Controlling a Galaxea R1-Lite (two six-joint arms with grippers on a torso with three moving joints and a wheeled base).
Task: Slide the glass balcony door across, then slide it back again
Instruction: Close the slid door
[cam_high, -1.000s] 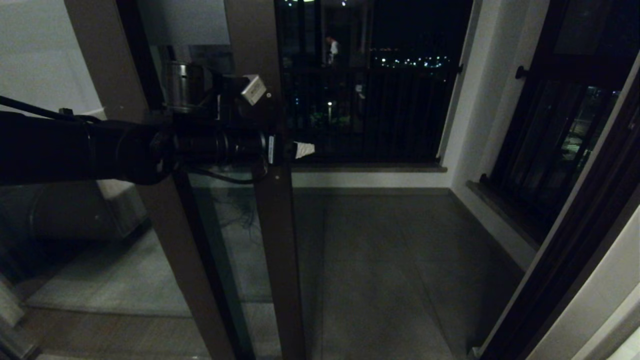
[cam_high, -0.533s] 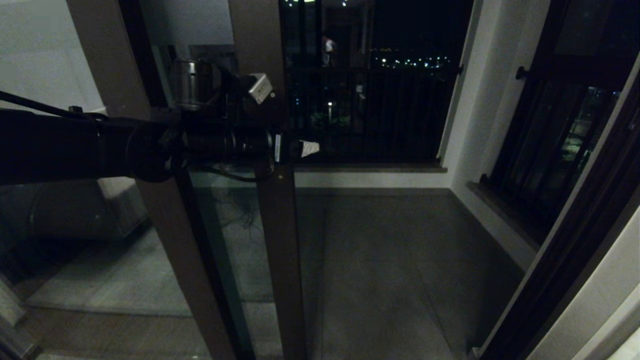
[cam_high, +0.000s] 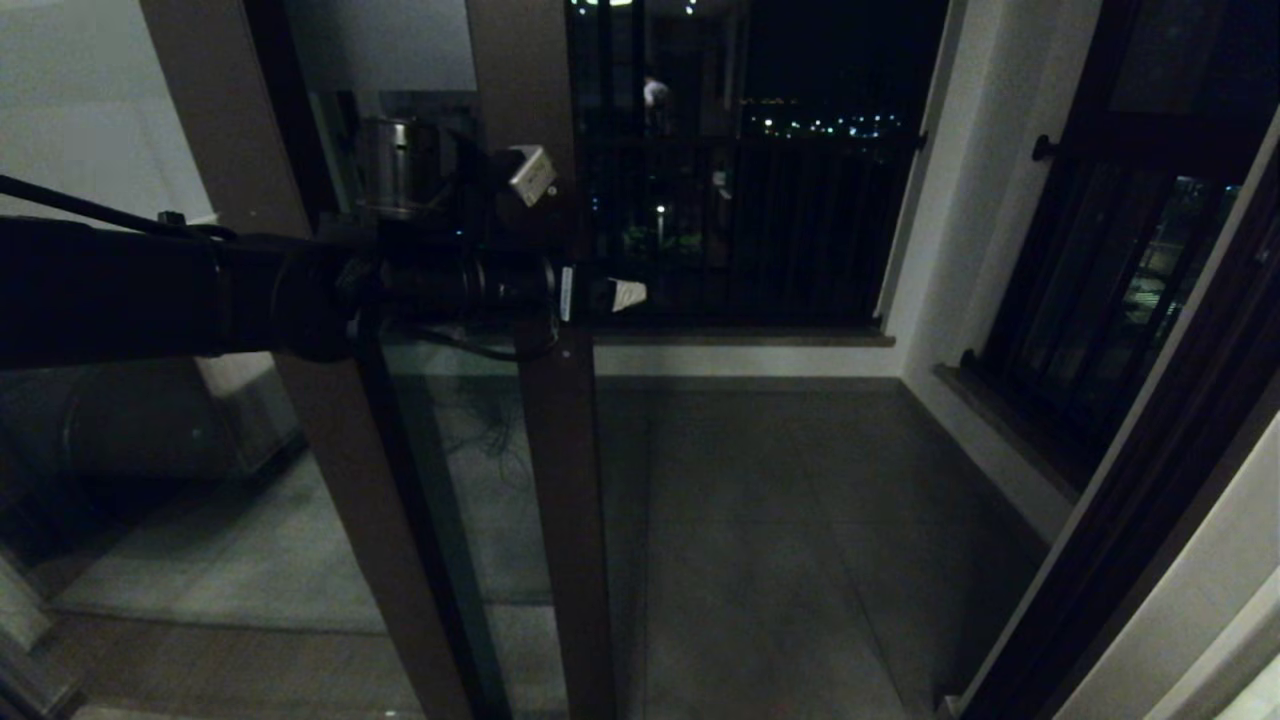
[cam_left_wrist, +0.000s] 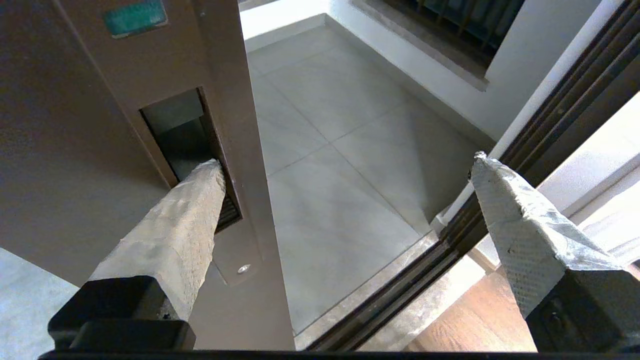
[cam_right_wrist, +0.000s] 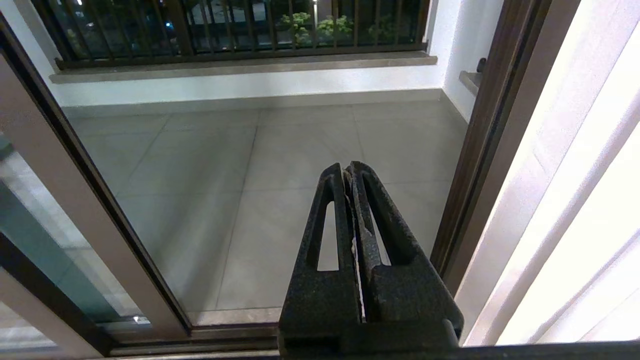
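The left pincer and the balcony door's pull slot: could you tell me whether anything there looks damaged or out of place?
Nothing stands out. The left pincer is open, with one wrapped finger tucked into the pull slot of the glass balcony door. The stile looks straight and unmarked.

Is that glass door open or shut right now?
Open. The glass balcony door stands left of a wide gap onto the balcony floor; one finger of the left gripper sits in its pull slot.
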